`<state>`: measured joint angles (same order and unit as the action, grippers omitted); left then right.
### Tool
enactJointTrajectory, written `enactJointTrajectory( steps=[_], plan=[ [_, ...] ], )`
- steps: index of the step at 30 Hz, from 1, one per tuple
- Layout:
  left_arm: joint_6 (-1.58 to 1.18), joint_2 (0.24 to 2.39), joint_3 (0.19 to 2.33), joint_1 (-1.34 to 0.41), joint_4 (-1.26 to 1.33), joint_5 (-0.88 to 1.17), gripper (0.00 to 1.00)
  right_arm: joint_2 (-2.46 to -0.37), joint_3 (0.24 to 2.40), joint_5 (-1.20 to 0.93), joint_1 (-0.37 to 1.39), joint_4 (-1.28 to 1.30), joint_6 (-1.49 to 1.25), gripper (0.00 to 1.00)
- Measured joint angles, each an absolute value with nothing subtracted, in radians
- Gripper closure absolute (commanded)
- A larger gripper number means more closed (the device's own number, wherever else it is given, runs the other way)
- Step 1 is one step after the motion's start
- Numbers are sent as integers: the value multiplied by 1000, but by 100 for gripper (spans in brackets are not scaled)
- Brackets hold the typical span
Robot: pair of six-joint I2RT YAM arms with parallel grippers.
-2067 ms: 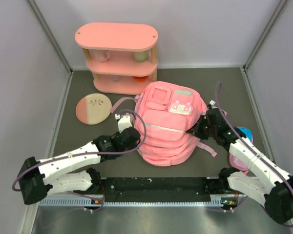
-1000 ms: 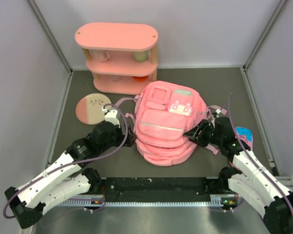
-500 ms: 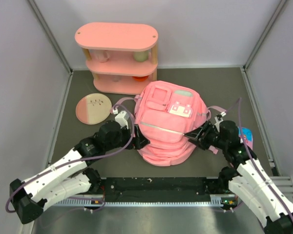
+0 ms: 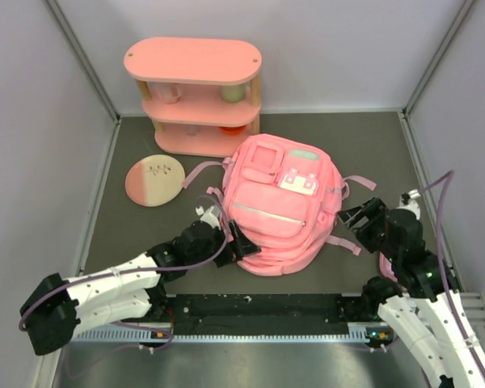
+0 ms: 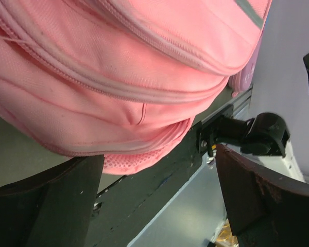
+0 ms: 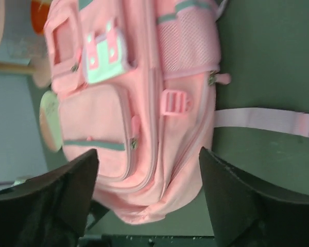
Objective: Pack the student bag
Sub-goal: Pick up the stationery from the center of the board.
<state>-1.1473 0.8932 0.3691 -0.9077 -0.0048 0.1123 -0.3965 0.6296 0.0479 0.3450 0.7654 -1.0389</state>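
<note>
While both arms reach in low from the near edge, neither holds anything. The left end effector [image 4: 241,242] is open with its jaws spread wide, right at the lower left corner of the student bag [image 4: 279,212]. In the left wrist view its dark fingers [image 5: 46,206] flank the bag's bottom edge and zip seams, but contact with the fabric can't be told. The right end effector [image 4: 357,218] is also open and empty. It sits just beside the bag's right side and clear of it. The right wrist view shows the bag's side edge between its fingers [image 6: 247,206], with a loose pink strap [image 6: 262,121] lying flat.

The student bag lies flat, front up, in the middle of the dark surface [image 4: 388,153]. Its white buckle flap [image 4: 299,179] is toward the far end and its bottom toward the arm bases.

A pink three-tier shelf [image 4: 194,61] stands behind the bag at the back, close to its top. A round pink-and-beige plate [image 4: 154,179] lies to the bag's left, apart from it.
</note>
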Motion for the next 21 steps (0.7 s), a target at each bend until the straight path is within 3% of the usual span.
enactJointTrajectory(
  steps=[2, 9, 15, 21],
  plan=[
    [-1192, 928, 353, -911, 54, 97, 7, -419, 686, 178, 345, 828, -1011, 1],
    [-1230, 1036, 365, -914, 186, 33, 7, -689, 788, 524, 235, 945, -898, 1],
    [-1233, 1108, 395, -910, 257, 29, 10, -790, 700, 478, -183, 868, -756, 1],
    [-1251, 1057, 436, -902, 191, 64, 9, -793, 679, 387, -339, 825, -645, 1]
  ],
)
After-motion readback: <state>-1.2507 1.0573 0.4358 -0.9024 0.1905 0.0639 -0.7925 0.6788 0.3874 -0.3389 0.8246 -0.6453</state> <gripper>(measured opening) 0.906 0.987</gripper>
